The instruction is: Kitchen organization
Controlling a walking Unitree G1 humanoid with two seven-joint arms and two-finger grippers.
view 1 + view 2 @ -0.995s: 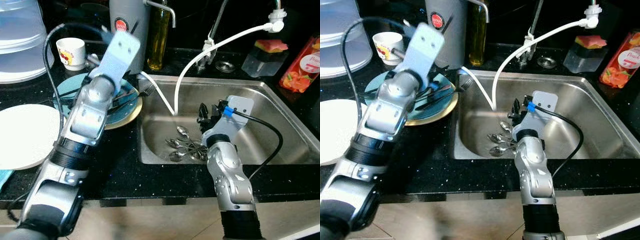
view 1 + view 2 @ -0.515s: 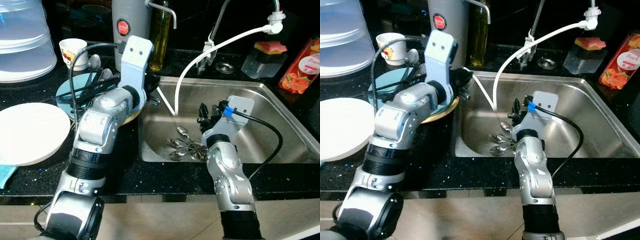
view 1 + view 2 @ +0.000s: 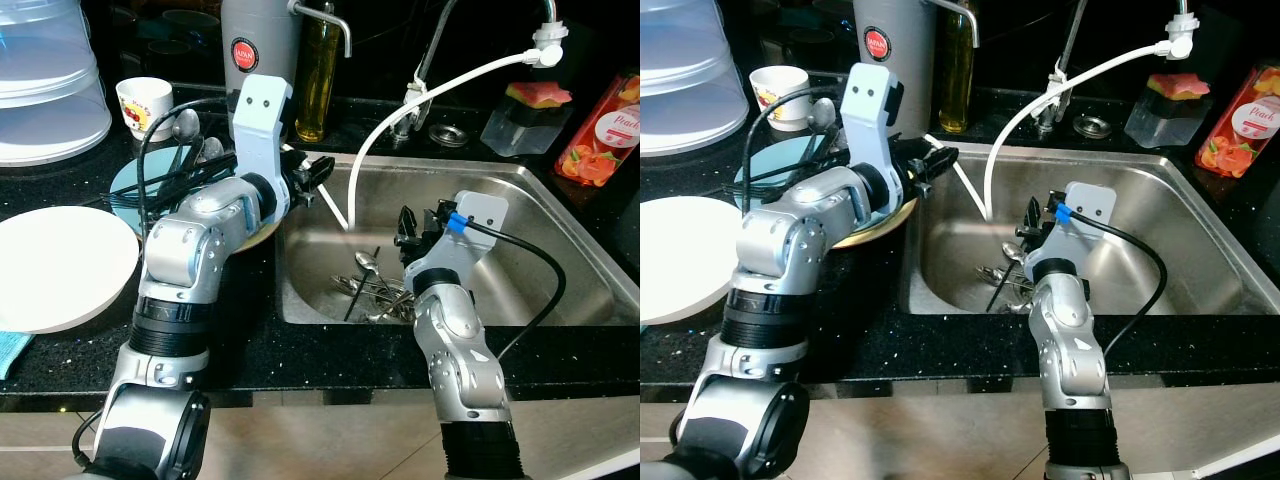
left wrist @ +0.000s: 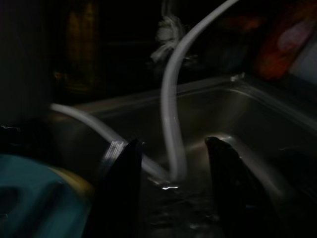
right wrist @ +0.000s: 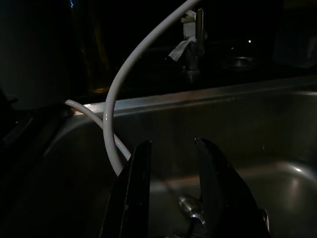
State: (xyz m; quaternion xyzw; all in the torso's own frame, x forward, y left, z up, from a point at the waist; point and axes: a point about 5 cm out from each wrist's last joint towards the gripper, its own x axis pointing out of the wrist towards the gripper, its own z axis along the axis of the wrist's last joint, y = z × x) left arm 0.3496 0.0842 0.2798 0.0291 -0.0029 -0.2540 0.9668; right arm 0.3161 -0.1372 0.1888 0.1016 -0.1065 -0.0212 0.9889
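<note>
Cutlery sorting: partly done.
My left gripper, fingers apart and empty, hovers at the sink rim; right gripper, also apart, above the spoons. Plates remain on the tabletop.

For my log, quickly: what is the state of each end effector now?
Left end effector: open, holding nothing, at the sink's left rim.
Right end effector: open, empty, over the spoons.

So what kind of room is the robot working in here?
Most likely a home kitchen. There's a stainless steel sink with metal spoons lying in it, set into a speckled black countertop, and dirty stacked plates beside it, with a tall bottle of yellow oil behind.
</note>
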